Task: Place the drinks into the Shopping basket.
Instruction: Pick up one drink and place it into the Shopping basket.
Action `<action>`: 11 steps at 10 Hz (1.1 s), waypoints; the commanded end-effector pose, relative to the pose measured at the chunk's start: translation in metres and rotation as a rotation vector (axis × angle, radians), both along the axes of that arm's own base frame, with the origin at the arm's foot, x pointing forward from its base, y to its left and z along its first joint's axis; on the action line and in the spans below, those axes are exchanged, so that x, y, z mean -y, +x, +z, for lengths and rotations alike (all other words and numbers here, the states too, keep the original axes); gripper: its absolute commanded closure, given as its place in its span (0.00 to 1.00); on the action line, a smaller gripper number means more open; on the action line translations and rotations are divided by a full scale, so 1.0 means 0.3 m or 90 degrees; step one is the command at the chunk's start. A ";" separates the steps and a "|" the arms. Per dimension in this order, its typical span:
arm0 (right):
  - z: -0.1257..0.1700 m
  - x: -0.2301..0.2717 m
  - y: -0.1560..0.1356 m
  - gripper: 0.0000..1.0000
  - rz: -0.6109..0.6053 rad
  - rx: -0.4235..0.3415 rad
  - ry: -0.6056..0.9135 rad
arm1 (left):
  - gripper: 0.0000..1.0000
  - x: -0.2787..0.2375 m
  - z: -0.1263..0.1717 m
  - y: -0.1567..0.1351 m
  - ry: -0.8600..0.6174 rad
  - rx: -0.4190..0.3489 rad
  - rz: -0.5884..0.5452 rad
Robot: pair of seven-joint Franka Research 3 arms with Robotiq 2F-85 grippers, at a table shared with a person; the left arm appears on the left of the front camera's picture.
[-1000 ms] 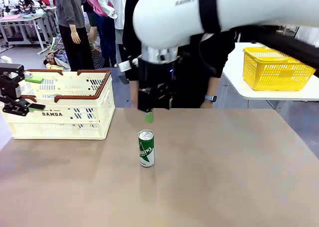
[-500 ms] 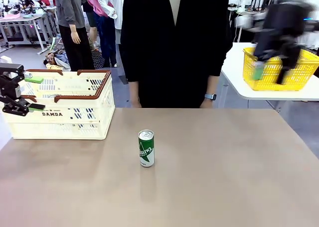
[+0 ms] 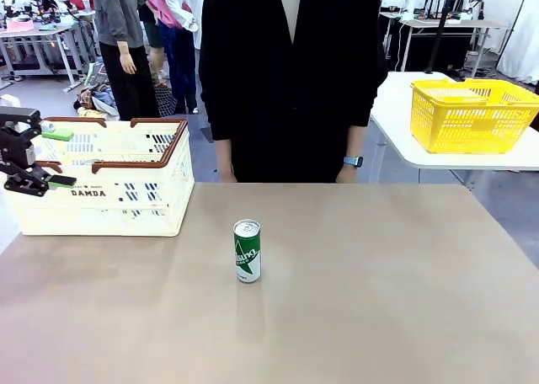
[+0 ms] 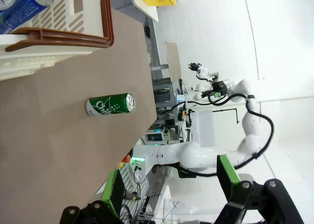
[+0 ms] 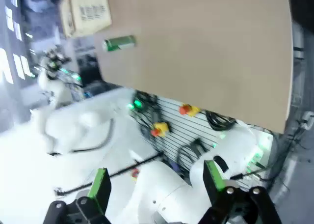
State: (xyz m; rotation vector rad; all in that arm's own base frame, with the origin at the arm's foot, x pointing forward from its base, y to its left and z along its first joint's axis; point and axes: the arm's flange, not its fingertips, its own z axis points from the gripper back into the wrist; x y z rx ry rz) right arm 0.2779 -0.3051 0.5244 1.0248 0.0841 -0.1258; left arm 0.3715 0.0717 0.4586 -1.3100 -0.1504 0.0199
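A green drinks can stands upright on the brown table, left of centre, with nothing touching it. The cream Shopping basket with a brown rim sits at the far left. My left gripper hovers open at the basket's left end. In the left wrist view its fingers stand apart and hold nothing, the green can is beyond them, and blue cans lie inside the basket. My right gripper is open and high up, far from the can.
A person in black stands at the table's far edge, hands down by the edge. A yellow mesh basket sits on a white side table at the back right. Bare tabletop surrounds the can.
The right arm, which hung just behind the green can, has swung up and away to the right, out of the front view. The can and left gripper have not moved.
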 end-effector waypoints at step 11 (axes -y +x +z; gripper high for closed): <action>0.000 0.000 0.000 0.00 0.000 0.000 0.000 | 0.00 0.312 0.274 0.004 0.324 0.071 -0.079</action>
